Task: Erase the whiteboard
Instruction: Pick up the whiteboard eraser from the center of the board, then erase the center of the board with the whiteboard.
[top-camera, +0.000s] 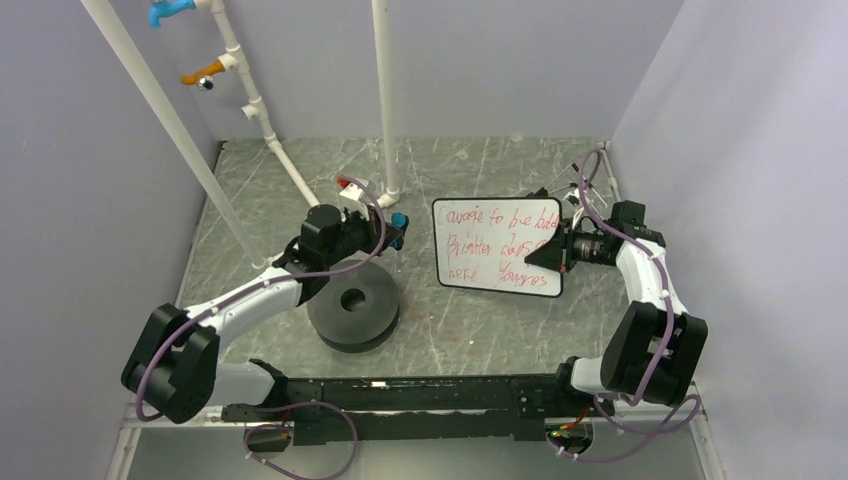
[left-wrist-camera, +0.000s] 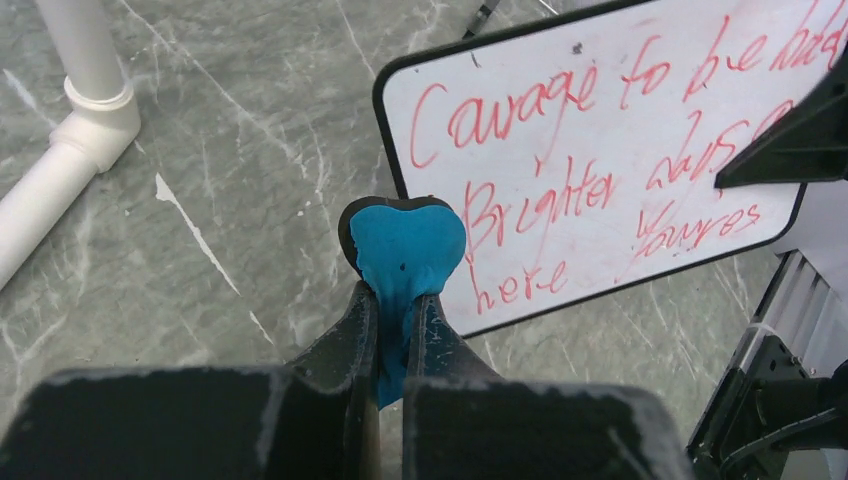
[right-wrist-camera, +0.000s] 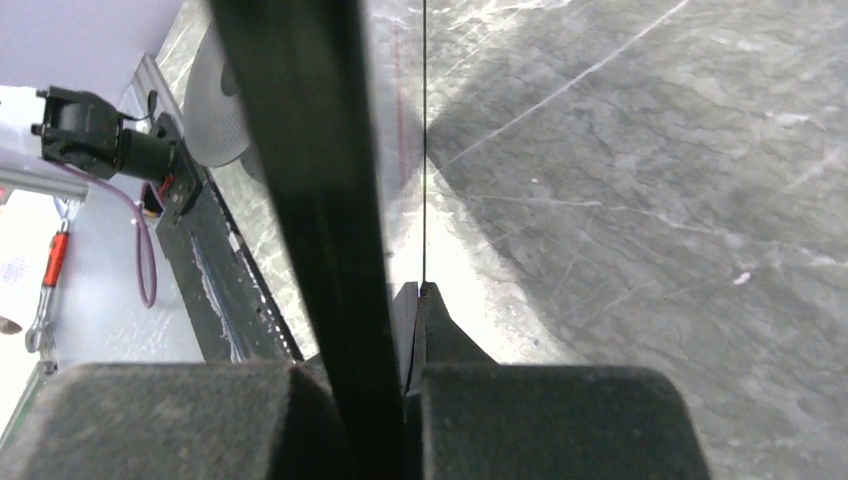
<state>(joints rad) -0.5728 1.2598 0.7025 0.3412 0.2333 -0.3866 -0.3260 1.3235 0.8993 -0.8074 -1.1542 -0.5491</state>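
The whiteboard (top-camera: 495, 245) carries red handwriting and is held tilted up off the table, right of centre. My right gripper (top-camera: 548, 250) is shut on its right edge. In the right wrist view the board's black edge (right-wrist-camera: 300, 200) runs edge-on up from my closed gripper (right-wrist-camera: 418, 295). My left gripper (top-camera: 393, 236) is shut on the small blue-and-black eraser (top-camera: 400, 222), just left of the board's left edge. In the left wrist view the eraser (left-wrist-camera: 405, 245) sticks out of the gripper (left-wrist-camera: 398, 300), near the board's (left-wrist-camera: 600, 150) lower left corner; I cannot tell whether they touch.
A black disc (top-camera: 352, 305) with a centre hole lies under the left arm. White PVC pipes (top-camera: 385, 100) stand at the back and slant to the left; one pipe foot (left-wrist-camera: 70, 130) shows in the left wrist view. Purple walls close three sides. A black rail (top-camera: 400, 400) runs along the near edge.
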